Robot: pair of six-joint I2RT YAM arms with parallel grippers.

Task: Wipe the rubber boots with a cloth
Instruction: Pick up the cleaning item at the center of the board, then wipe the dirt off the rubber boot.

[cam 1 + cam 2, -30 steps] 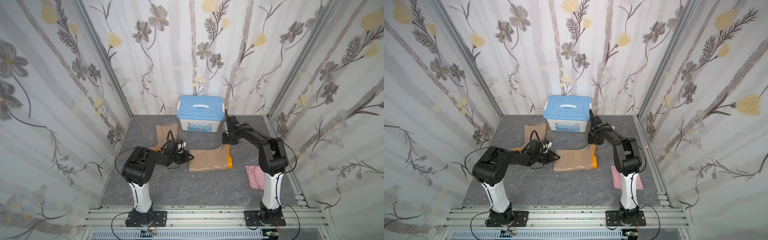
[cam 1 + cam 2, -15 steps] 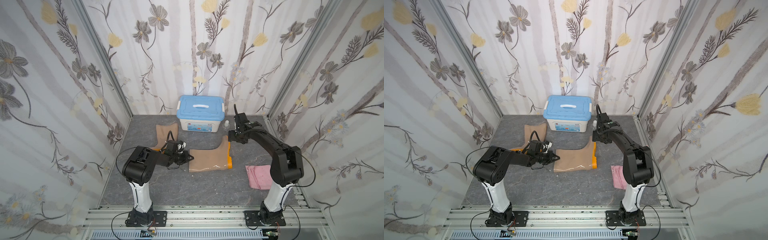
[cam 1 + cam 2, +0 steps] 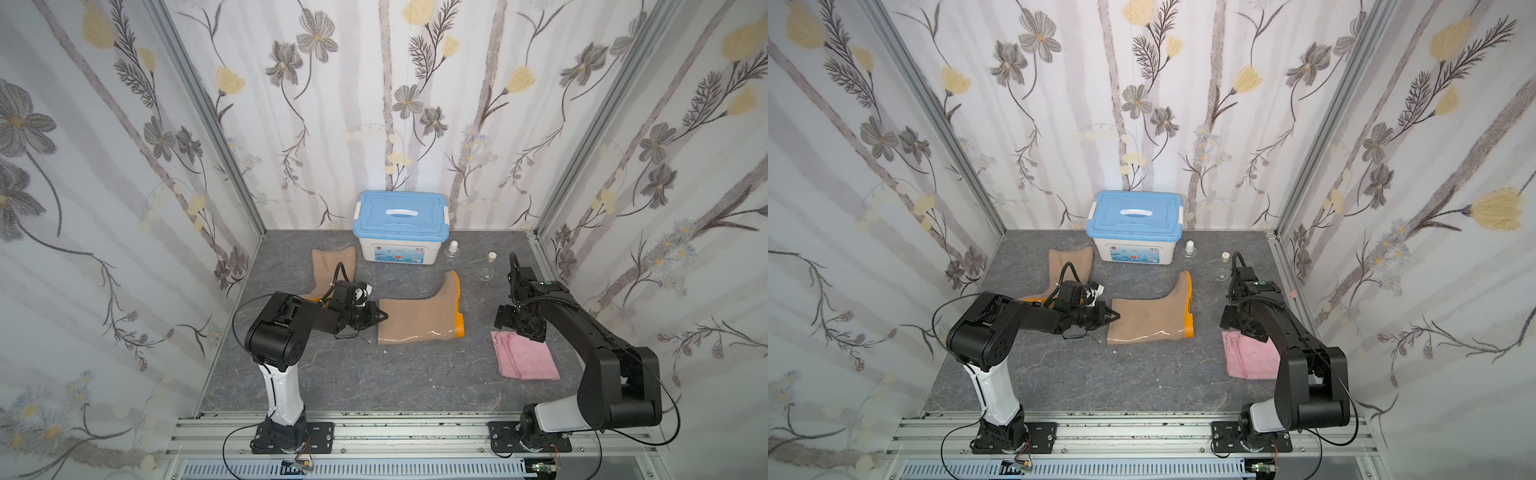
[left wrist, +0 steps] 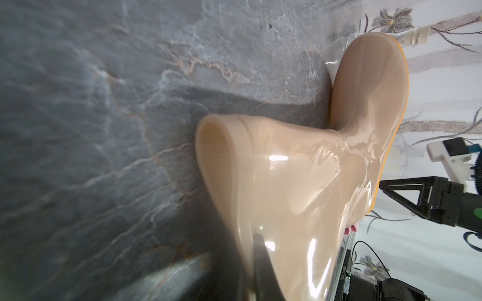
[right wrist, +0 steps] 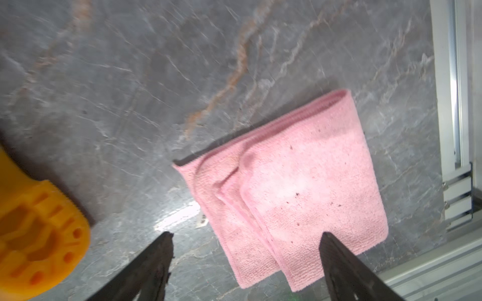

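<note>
We start with the pick-up: our right gripper (image 5: 246, 234), jaws spread, hovers over the soft pink folded cloth (image 5: 300, 169) just beneath it and must drop and pinch, while our left gripper (image 3: 376, 318) clamps the cuff of the glossy tan rubber boot (image 3: 419, 320).

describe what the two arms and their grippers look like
The left arm and right arm are matte black with rounded joint housings and one white lower link each. Thin black cables loop alongside them. The left gripper and right gripper have black triangular open-frame jaws. A small green mark sits on the right arm near its wrist.
</note>
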